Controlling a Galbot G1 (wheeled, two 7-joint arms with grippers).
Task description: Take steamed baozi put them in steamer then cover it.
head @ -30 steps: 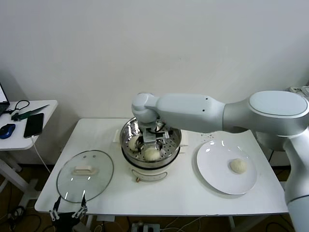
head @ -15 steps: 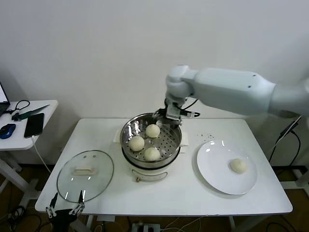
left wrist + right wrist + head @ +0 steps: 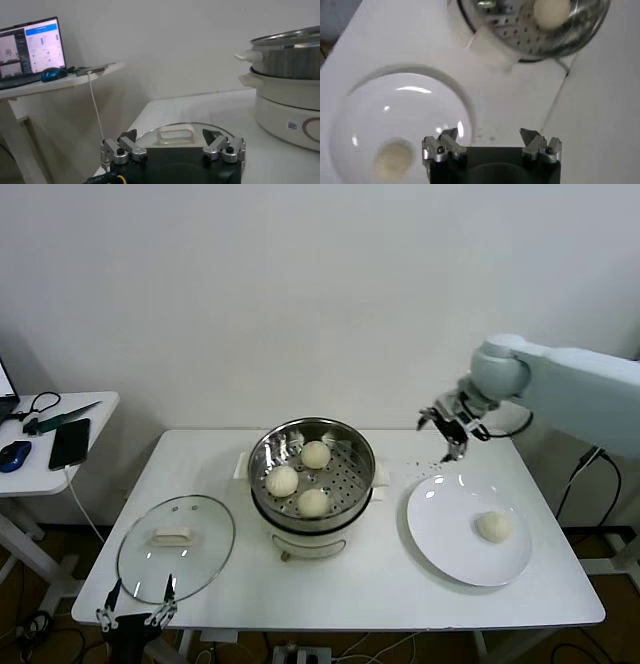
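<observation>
The steel steamer (image 3: 265, 446) stands mid-table on its white base and holds three cream-white baozi (image 3: 316, 454), (image 3: 282, 480), (image 3: 313, 502). A fourth baozi (image 3: 493, 526) lies on the white plate (image 3: 440, 524) to the right; it also shows in the right wrist view (image 3: 393, 158). My right gripper (image 3: 446, 431) is open and empty, in the air above the table between steamer and plate. The glass cover (image 3: 176, 546) with its white handle lies flat at the front left. My left gripper (image 3: 137, 614) is open and empty, low at the front-left table edge, just before the cover (image 3: 176, 136).
A side table (image 3: 60, 454) at the left carries a phone, a mouse and cables. The steamer's base (image 3: 290, 107) stands to one side in the left wrist view. The white wall is close behind the table.
My right gripper left a baozi in the steamer, rose out of it and swung right, to above the table near the plate. The left gripper has barely moved.
</observation>
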